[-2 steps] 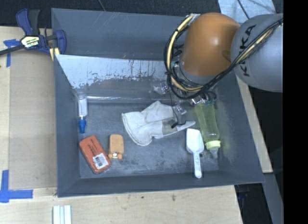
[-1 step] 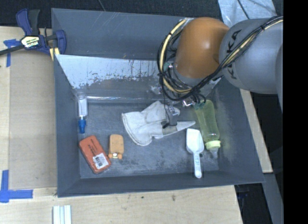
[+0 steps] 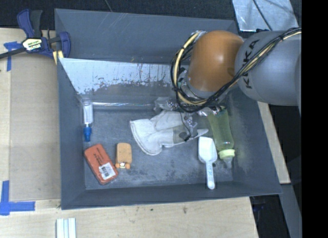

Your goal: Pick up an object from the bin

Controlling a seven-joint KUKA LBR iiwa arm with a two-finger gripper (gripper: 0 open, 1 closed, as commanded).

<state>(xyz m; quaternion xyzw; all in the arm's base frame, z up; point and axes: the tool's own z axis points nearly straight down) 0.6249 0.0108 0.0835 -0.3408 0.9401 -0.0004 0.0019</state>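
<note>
My gripper [image 3: 188,125] hangs low in the right half of the bin, under the arm's orange dome. It is at the right edge of a crumpled white cloth [image 3: 152,133] that lies in the middle of the bin. Whether it touches the cloth I cannot tell. A pale green bottle [image 3: 221,132] lies just right of the gripper, along the bin's right wall. A white plastic scoop [image 3: 207,155] lies below the gripper, with its handle pointing at the near wall.
In the near left corner lies an orange-red box with a barcode label [image 3: 101,164], with a small tan piece [image 3: 123,154] beside it. A clear tube with a blue cap [image 3: 87,120] lies by the left wall. The arm covers the bin's far right.
</note>
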